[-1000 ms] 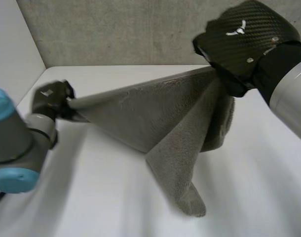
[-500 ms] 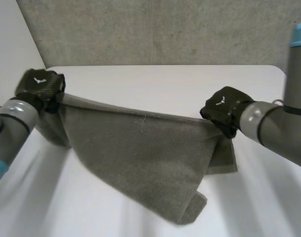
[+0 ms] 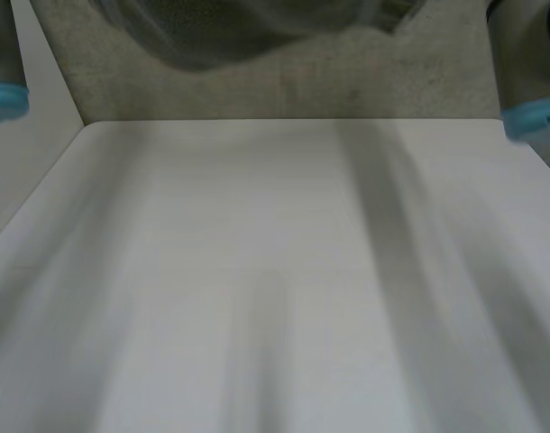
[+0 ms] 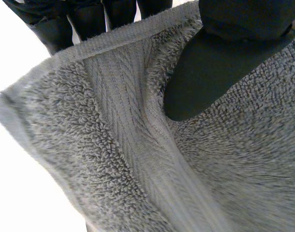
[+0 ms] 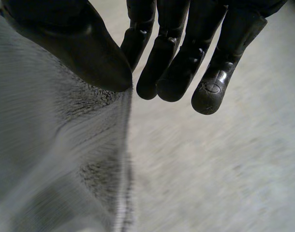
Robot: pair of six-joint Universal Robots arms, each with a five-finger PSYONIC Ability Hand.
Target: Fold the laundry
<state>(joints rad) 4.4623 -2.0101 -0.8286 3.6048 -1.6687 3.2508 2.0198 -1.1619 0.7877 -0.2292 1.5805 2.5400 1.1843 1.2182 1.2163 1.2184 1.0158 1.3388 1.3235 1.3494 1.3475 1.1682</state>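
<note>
The towel [image 3: 248,27] is off the surface [image 3: 275,271] altogether: in the head view it hangs as a grey blur along the upper edge of the frame, in front of the grey back panel [image 3: 347,86], with the left arm [image 3: 4,90] in the upper left corner and the right arm [image 3: 532,99] in the upper right. Holding it this high between two spread arms looks meant to let the cloth drop free and open out, so that it can be laid flat before any fold is made. The left hand [image 4: 220,63] is clenched on the towel's hemmed edge. Its thumb presses into the pile on the near face, while its fingers [image 4: 55,29] stand behind the hem, so the edge is pinched between them, and a ridge of cloth runs down from the grip where the weight pulls on it. The right hand [image 5: 75,43] grasps the towel too, as far as its wrist view shows. Its thumb bears down on the cloth right at the side hem, seemingly against the nearest finger, while the other fingers [image 5: 210,72] reach out straight beyond the edge and touch nothing. That is a lighter hold on very little cloth, and I judge it the likelier one to slip. No fold is made yet.
</note>
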